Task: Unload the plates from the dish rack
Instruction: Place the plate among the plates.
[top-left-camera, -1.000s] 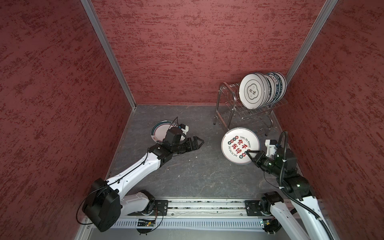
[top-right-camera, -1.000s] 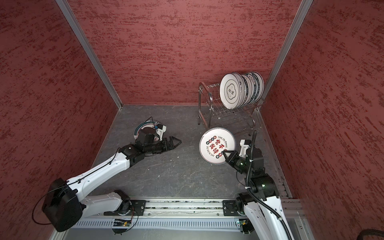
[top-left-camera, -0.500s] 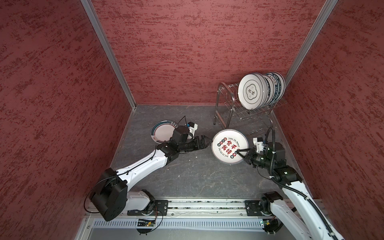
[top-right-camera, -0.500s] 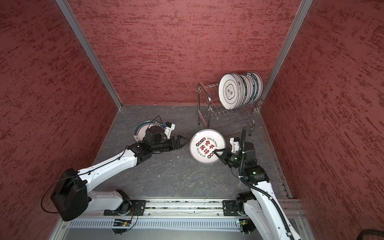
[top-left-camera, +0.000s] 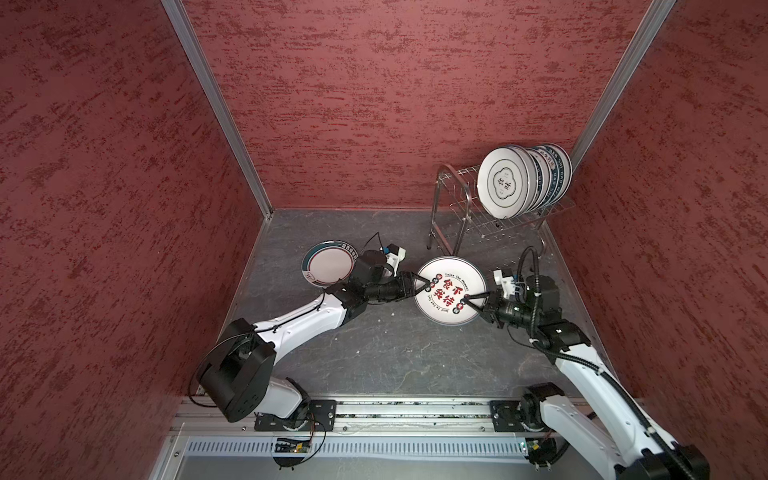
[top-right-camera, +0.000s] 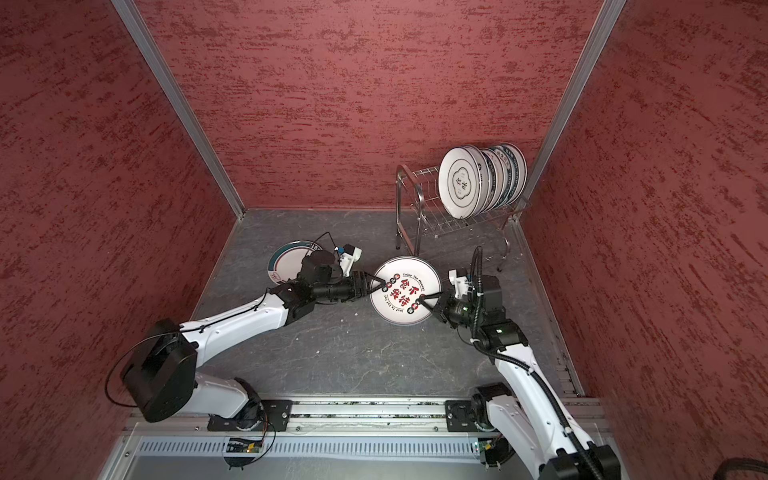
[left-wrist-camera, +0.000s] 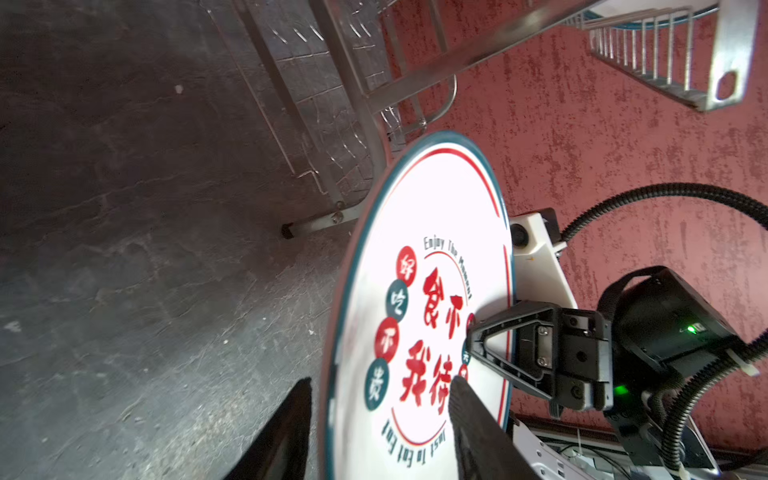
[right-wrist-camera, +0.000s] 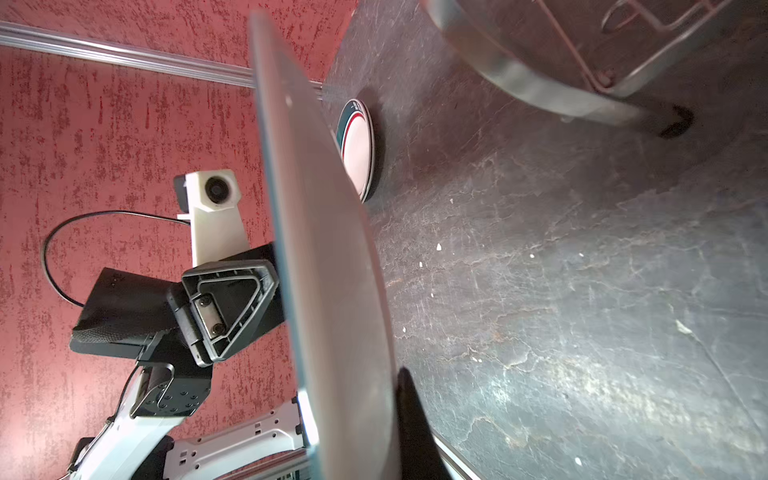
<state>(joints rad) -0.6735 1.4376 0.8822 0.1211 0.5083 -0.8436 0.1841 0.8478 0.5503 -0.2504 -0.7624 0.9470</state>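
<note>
A white plate (top-left-camera: 451, 291) (top-right-camera: 405, 289) with red characters hangs face up above the floor. My right gripper (top-left-camera: 465, 298) (top-right-camera: 422, 299) is shut on its right rim. My left gripper (top-left-camera: 428, 284) (top-right-camera: 380, 284) straddles the opposite rim, still open. In the left wrist view one finger lies over the printed face and the other stands off behind the rim (left-wrist-camera: 380, 380). The right wrist view shows the plate's back (right-wrist-camera: 324, 249). The dish rack (top-left-camera: 461, 208) (top-right-camera: 419, 203) stands at the back right, with several plates (top-left-camera: 505, 183) (top-right-camera: 461, 183) upright in it.
A teal-rimmed plate (top-left-camera: 330, 270) (top-right-camera: 286, 266) (right-wrist-camera: 357, 149) lies flat on the floor by the left arm's wrist. Red walls close in on three sides. The rack's legs (left-wrist-camera: 332, 104) (right-wrist-camera: 540, 91) stand just behind the held plate.
The right arm carried the plate leftwards towards the middle. The left gripper reached rightwards to the plate's left rim, and its jaws have narrowed around it.
</note>
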